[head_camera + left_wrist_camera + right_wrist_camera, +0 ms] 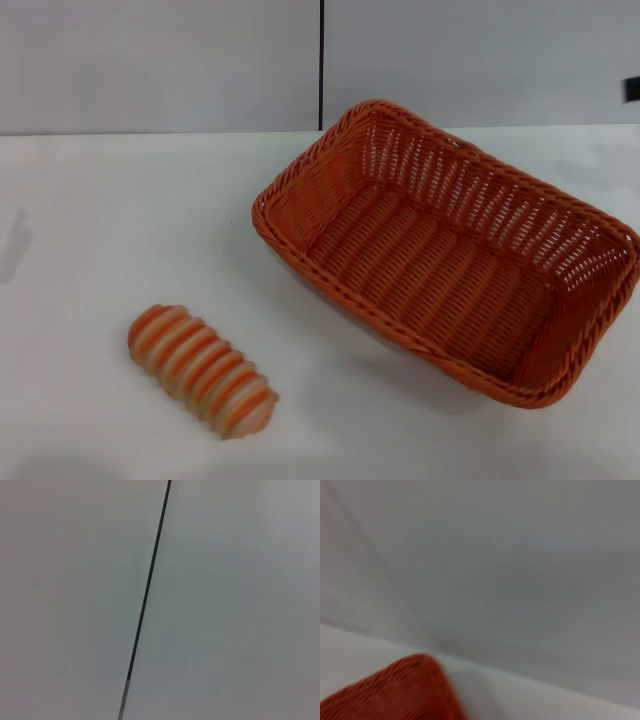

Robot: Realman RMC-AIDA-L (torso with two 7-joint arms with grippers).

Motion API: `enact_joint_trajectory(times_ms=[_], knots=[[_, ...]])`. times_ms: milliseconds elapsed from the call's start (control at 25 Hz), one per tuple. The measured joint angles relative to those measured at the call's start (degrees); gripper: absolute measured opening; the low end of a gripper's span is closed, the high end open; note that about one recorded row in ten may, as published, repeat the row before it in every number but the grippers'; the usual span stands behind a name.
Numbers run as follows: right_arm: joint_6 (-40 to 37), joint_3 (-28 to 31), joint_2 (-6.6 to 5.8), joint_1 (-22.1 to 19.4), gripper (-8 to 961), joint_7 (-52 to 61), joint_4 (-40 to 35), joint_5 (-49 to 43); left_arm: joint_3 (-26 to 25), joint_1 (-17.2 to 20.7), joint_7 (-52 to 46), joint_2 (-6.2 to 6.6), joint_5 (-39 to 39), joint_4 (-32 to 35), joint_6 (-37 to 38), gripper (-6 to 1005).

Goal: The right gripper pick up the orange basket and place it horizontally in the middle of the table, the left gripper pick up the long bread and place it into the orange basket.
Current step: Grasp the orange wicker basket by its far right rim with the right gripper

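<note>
Lying askew: orange basket, right side of the bench; likely light, stiff; grip its braided rim.
Long bread: front left, ridged, probably easy to hold across its middle.
End effectors: neither visible, state unknown.

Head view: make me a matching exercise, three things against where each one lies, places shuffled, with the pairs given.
Things:
1. orange basket
2. long bread
3. table

Places:
A. near edge, robot's left side
B. under both other things
C. robot's right side, set at an angle, empty

Pairs: 1-C, 2-A, 3-B
</note>
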Motion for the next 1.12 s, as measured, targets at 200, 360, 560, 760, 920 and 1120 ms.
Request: enact_joint_trajectory(times_ms=[200, 360, 560, 760, 920, 1120], knots=[[-0.5, -4.1, -0.59, 4.5, 659, 1.0, -5.3, -4.1, 0.0, -0.1, 0.0, 0.01, 0.0, 0.7, -0.2, 809], [-2.7, -7.1, -0.43, 9.0, 656, 1.6, -13.2, -5.9, 0.1, -0.1, 0.0, 0.02, 0.1, 1.5, -0.4, 808], [-7.6, -11.8, 0.58, 10.5, 653, 1.3, -18.2, -5.7, 0.1, 0.1, 0.0, 0.01, 0.1, 2.2, -0.4, 806], [-11.5, -12.9, 2.6, 10.3, 650, -0.9, -21.7, -5.4, 0.1, 0.2, 0.0, 0.01, 0.1, 2.2, -0.2, 804], [-13.5, -13.0, 4.04, 9.5, 647, -2.8, -22.7, -4.6, 0.2, 0.4, 0.0, 0.01, 0.1, 2.2, -0.2, 803], [-17.1, -13.0, 4.71, 9.2, 644, -4.5, -25.7, -4.2, 0.2, 0.2, 0.0, 0.01, 0.1, 2.2, -0.1, 801]])
